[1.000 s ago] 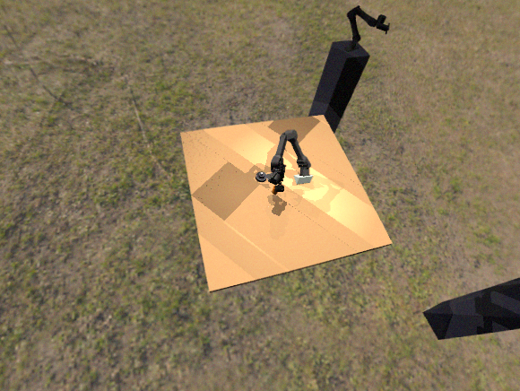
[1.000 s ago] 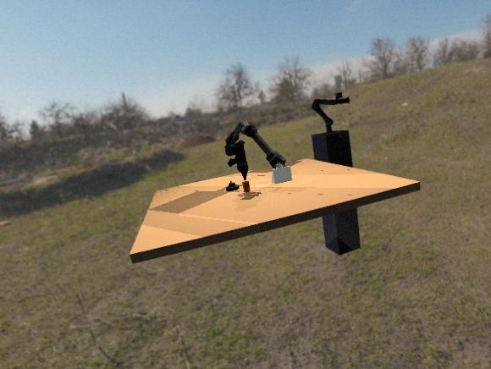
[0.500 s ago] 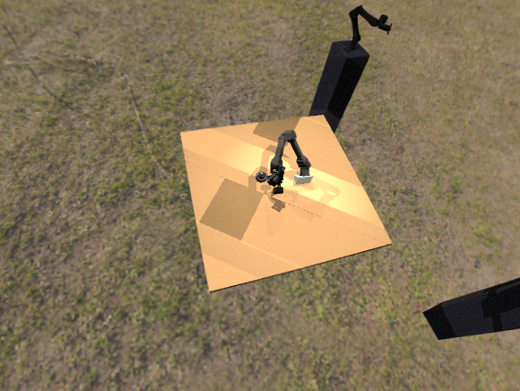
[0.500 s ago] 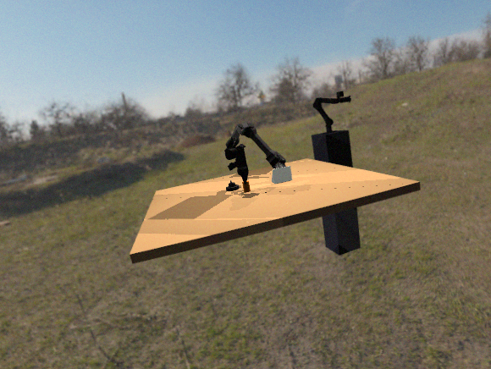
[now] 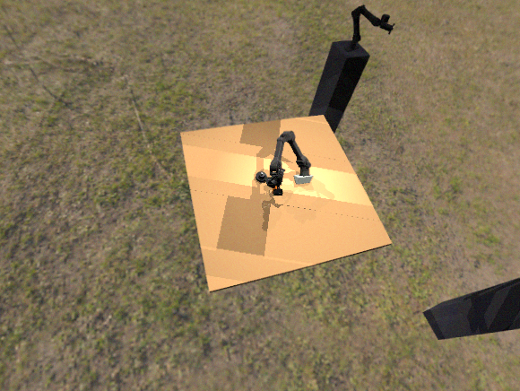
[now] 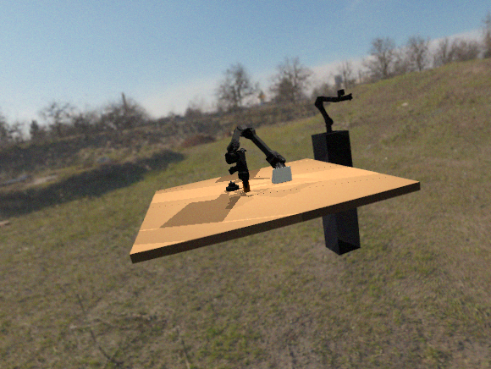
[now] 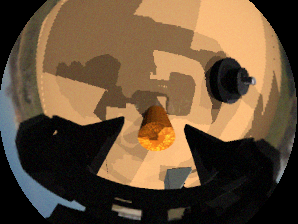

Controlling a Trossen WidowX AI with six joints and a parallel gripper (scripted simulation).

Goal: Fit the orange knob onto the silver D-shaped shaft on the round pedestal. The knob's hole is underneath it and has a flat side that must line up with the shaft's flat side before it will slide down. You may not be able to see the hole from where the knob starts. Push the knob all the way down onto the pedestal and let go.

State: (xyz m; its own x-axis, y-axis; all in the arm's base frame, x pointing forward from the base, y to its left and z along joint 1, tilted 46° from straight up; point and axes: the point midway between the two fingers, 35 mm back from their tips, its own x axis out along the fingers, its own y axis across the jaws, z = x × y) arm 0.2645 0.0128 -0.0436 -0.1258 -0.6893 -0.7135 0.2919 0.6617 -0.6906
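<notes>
The orange knob (image 5: 275, 188) (image 6: 247, 189) (image 7: 156, 131) stands upright on the table, its hole hidden underneath. My gripper (image 6: 245, 182) (image 7: 154, 123) is open and points down over the knob. In the wrist view its fingertips are on either side of the knob, with a gap on each side, and nothing is gripped. The black round pedestal (image 5: 261, 177) (image 6: 231, 187) (image 7: 223, 81) stands a short way from the knob, to the right in the wrist view. Its silver shaft (image 7: 251, 80) is bare; its flat side cannot be made out.
The wooden table (image 5: 314, 242) (image 6: 296, 203) carries the arm's pale base block (image 5: 303, 179) (image 6: 282, 174) beside the knob. A second arm (image 5: 357, 22) (image 6: 323, 111) stands on a dark pillar (image 5: 342, 76) (image 6: 332, 145) beyond the table. Shadows of the arm fall around the knob.
</notes>
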